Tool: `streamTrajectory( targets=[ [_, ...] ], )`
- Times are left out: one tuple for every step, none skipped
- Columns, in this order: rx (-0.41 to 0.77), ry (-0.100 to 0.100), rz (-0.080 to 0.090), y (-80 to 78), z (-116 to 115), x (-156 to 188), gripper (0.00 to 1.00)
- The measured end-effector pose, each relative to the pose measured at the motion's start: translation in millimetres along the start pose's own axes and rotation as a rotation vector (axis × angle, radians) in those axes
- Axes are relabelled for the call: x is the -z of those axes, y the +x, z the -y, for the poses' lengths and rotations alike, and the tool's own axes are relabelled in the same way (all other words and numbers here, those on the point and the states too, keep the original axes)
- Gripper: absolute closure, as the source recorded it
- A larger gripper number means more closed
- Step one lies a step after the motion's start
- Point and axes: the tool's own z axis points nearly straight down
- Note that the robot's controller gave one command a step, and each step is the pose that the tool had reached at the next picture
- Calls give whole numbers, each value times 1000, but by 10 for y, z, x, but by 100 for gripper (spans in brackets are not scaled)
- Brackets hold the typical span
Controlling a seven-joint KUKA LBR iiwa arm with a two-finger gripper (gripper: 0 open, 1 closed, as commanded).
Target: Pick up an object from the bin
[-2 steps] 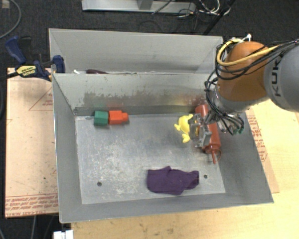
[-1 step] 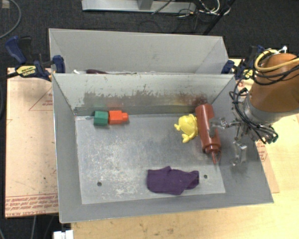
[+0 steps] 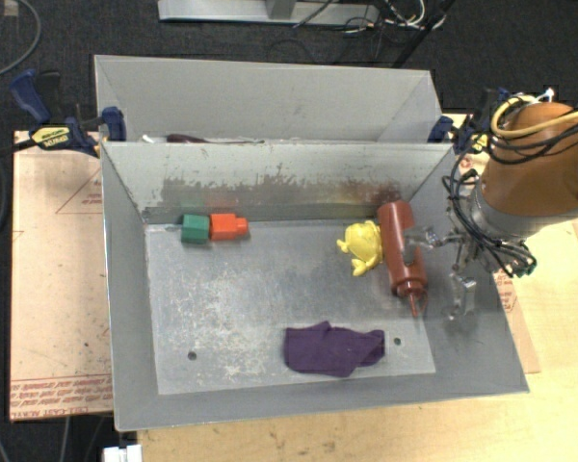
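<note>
My gripper [image 3: 461,293] hangs over the bin's right sloping wall, just right of a brown-red squeeze bottle [image 3: 401,250]. The bottle lies lengthwise on the floor with its nozzle toward the front, and the gripper's left finger reaches its right edge. Against the bottle's left side sits a yellow soft toy [image 3: 362,245]. A crumpled purple cloth [image 3: 332,348] lies near the front of the floor, left of and below the gripper. Nothing shows in the gripper.
A green block [image 3: 195,228] and an orange block [image 3: 228,226] sit side by side at the back left, against the rear wall. The arm with its orange cover and cables stands over the bin's right rim.
</note>
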Motion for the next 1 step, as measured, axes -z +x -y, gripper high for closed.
streamTrajectory(
  targets=[
    [427, -1, 0, -443, -545, -605, 100]
  ],
)
